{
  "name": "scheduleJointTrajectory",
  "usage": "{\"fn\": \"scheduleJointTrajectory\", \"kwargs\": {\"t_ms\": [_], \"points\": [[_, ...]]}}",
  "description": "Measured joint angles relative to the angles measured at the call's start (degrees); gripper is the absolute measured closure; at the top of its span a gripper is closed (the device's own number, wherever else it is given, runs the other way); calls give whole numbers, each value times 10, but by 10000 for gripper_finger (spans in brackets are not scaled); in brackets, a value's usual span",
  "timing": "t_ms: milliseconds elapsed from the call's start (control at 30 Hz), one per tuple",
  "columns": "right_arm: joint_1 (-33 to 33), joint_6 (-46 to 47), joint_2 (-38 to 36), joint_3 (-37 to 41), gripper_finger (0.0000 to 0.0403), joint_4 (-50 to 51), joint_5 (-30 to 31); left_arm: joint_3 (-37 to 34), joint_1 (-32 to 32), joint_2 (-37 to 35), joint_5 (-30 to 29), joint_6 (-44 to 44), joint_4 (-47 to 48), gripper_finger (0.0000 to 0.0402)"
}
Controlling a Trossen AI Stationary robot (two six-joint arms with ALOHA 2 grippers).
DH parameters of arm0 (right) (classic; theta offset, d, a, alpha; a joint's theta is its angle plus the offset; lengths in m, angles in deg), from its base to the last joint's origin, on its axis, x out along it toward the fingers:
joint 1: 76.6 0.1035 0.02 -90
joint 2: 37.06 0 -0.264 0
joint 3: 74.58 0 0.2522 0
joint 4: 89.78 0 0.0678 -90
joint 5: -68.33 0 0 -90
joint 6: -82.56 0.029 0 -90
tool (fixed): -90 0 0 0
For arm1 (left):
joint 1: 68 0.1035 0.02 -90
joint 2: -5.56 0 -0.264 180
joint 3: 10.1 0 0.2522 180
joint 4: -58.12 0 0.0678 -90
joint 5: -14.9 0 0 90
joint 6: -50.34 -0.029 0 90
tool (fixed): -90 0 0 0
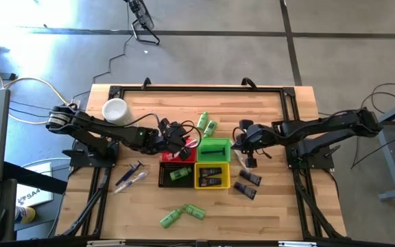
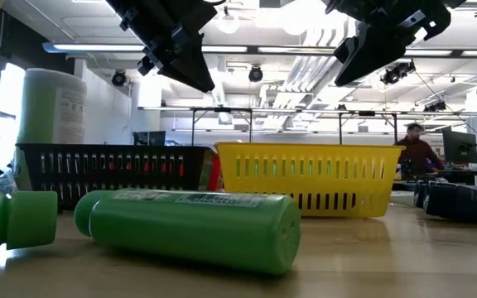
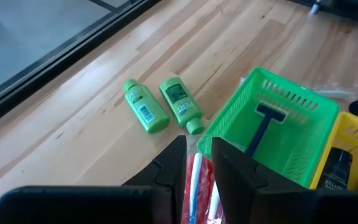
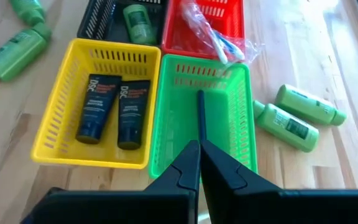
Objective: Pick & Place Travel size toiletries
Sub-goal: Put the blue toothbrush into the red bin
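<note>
Four small baskets stand together mid-table: red (image 1: 177, 155), green (image 1: 213, 149), black (image 1: 177, 175) and yellow (image 1: 211, 178). My left gripper (image 3: 197, 146) hangs over the red basket, shut on a clear-wrapped toothbrush (image 3: 196, 183). My right gripper (image 4: 199, 147) hangs shut and empty above the green basket (image 4: 197, 112), where a dark razor-like stick (image 4: 199, 115) lies. Two dark tubes (image 4: 110, 109) lie in the yellow basket and a green bottle (image 4: 137, 22) in the black one. Two green bottles (image 1: 206, 124) lie on the table behind the baskets, two (image 1: 182, 215) near the front edge. My left gripper pinches the wrapped toothbrush (image 3: 197, 168) between its two fingers, coming slanting down from the table's left. The fingers hide which part they have. In the right wrist view the wrapper (image 4: 219, 36) lies in the red basket, one end over its near rim.
A white cup (image 1: 115, 110) stands at the far left. A blue razor and a toothbrush (image 1: 132, 177) lie left of the baskets, and two dark tubes (image 1: 247, 184) lie to their right. A black frame (image 1: 197, 88) borders the tabletop. A person (image 2: 416, 149) sits in the room beyond.
</note>
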Motion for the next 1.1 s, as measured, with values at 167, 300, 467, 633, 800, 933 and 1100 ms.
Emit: {"fn": "scheduleJointTrajectory", "kwargs": {"t_ms": [167,300,467,633,800,933,1100], "points": [[0,-1,0,0,398,0,4,0,0,0,0,-17,4,330],[-5,-2,0,0,398,2,3,0,0,0,0,-30,4,330],[-33,-13,0,0,400,5,-2,0,0,0,-1,-40,4,330],[-68,-24,0,0,400,4,-19,0,0,0,-2,-49,5,330],[-96,-37,0,0,400,4,-33,-2,-3,0,1,-67,4,330],[-114,-49,0,0,400,4,-33,-30,-4,0,4,-51,5,330],[-137,-53,0,0,400,4,-46,-60,-4,0,67,20,22,330]]}}
